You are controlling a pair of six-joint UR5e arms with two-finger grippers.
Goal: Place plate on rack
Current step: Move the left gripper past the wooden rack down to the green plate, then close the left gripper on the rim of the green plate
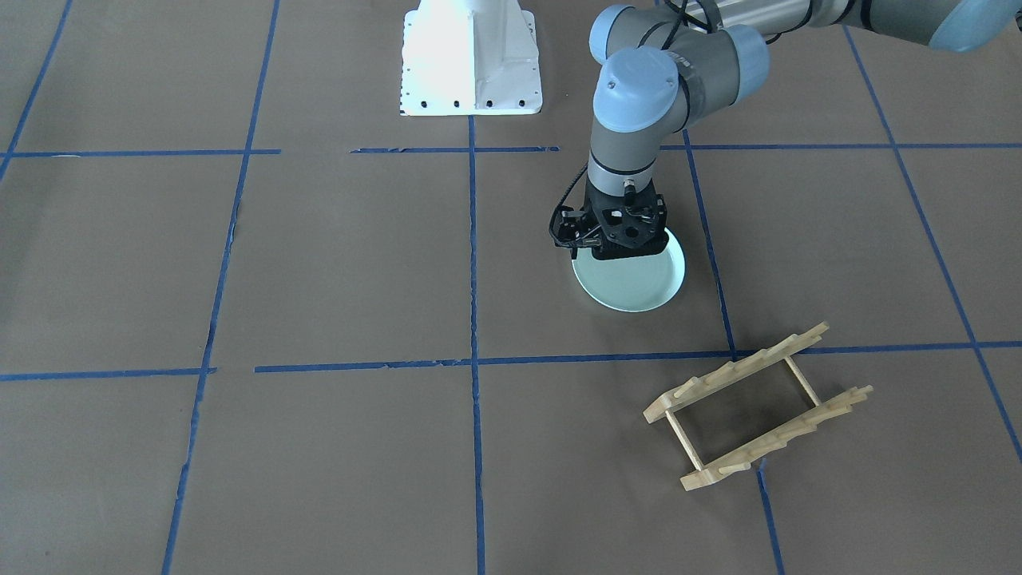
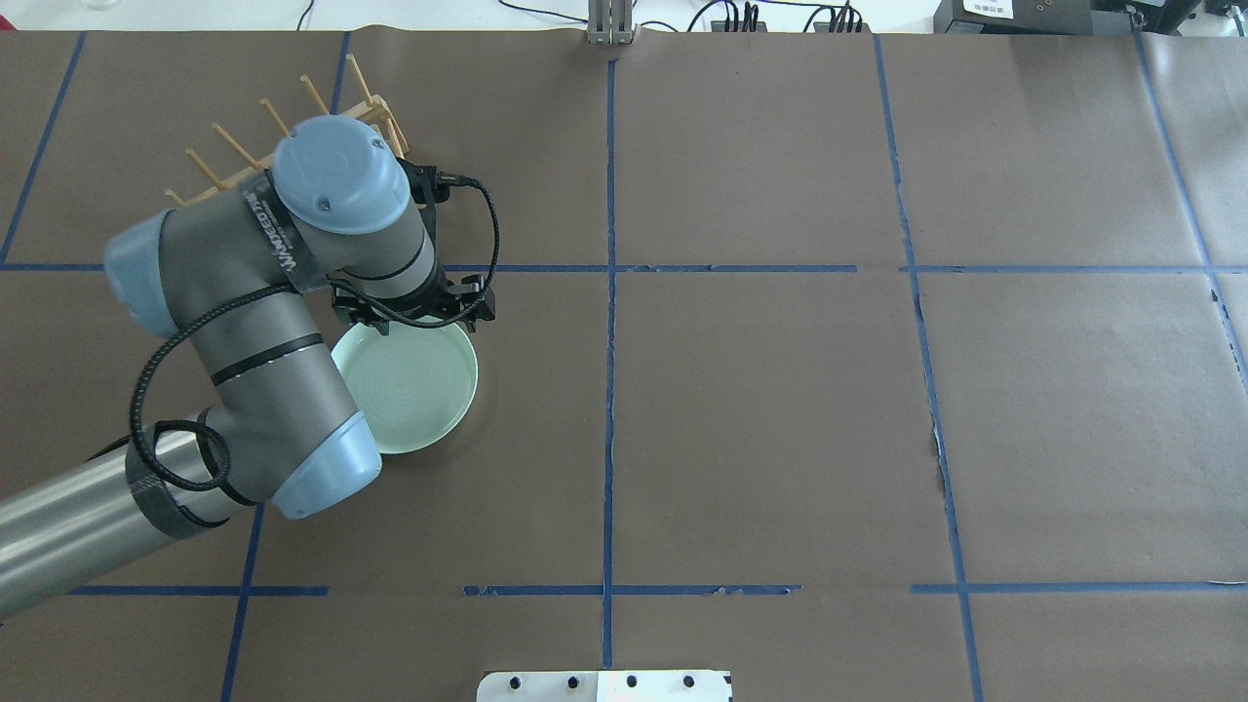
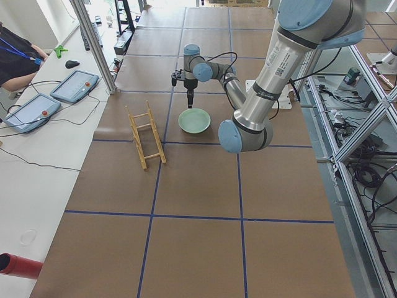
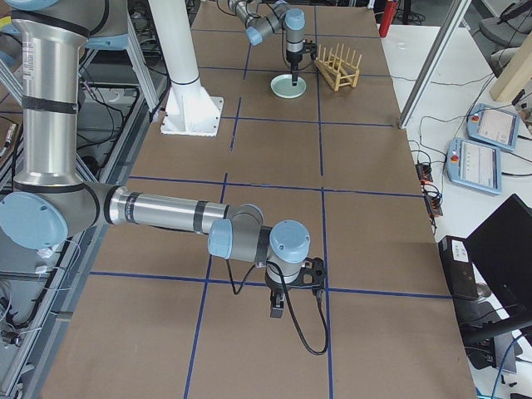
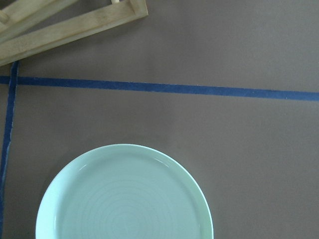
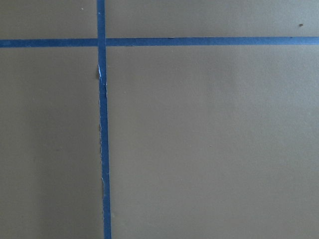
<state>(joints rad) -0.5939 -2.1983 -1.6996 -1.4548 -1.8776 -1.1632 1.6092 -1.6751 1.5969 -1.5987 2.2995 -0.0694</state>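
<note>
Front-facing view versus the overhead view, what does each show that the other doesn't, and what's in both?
Only the front-facing view shows the whole rack, both rails and both dowels, apart from the plate. Only the overhead view shows the plate's concentric rings and cables beyond the far edge; there the left arm hides most of the rack. Both show the left hand over the plate's rim, the blue tape grid and the white base.

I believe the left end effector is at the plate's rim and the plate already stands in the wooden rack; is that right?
Not quite: the plate lies flat on the table, apart from the rack, as the front-facing view shows. The left end effector is indeed at its rim.
</note>
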